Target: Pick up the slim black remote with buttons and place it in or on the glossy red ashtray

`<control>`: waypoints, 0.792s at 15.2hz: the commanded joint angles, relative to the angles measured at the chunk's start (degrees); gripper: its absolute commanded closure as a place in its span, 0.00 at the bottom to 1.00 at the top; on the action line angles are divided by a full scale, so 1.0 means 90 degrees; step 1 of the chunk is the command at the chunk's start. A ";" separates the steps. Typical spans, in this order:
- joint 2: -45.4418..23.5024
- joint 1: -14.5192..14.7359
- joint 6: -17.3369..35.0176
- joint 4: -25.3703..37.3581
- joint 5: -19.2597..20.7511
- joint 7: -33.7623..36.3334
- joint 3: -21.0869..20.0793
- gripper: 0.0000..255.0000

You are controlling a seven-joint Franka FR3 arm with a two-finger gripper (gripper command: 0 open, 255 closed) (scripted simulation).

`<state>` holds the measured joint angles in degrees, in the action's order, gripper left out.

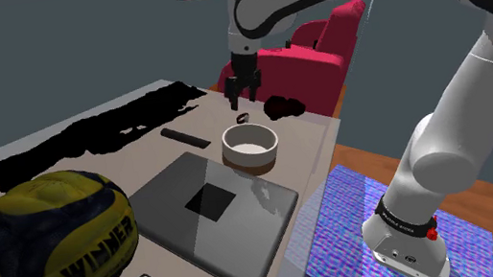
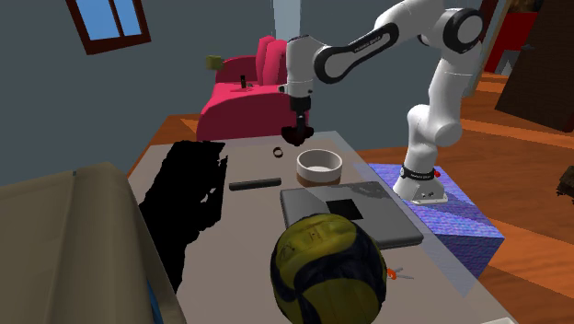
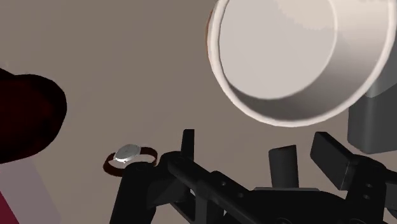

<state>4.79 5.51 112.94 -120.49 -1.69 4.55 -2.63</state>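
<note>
Judging the slim black button remote (image 1: 184, 136) light, stiff and a little slick; lying flat on the pale grey bench (image 1: 141, 160), near the flat grey laptop (image 1: 264, 217). Best pinched across the narrow width, mid-length. Hanging parted and empty, apart from it: black two-finger pincer (image 1: 242, 95).

- Soft, even light covers the table (image 1: 132, 166); the walls (image 1: 49, 41) behind are a dim blue-grey.
- The laptop (image 1: 178, 223) lid and the volleyball (image 1: 49, 239) carry a pale sheen.
- A ragged pure black area (image 1: 108, 128) lies across the table's far part.
- In the wrist view the white bowl (image 3: 280, 44) shades greyer inside, and the ashtray (image 3: 25, 121) reads nearly black.
</note>
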 commanded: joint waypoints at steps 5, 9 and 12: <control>-0.1345 0.0167 0.0491 0.0959 -0.0085 -0.0087 -0.0170 0.00; -0.2254 0.0269 0.0651 0.1776 -0.0092 -0.0155 -0.0268 0.00; -0.2954 0.0358 0.0692 0.2485 -0.0076 -0.0199 -0.0337 0.00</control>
<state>-19.85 8.51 118.94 -100.02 -2.39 2.99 -5.48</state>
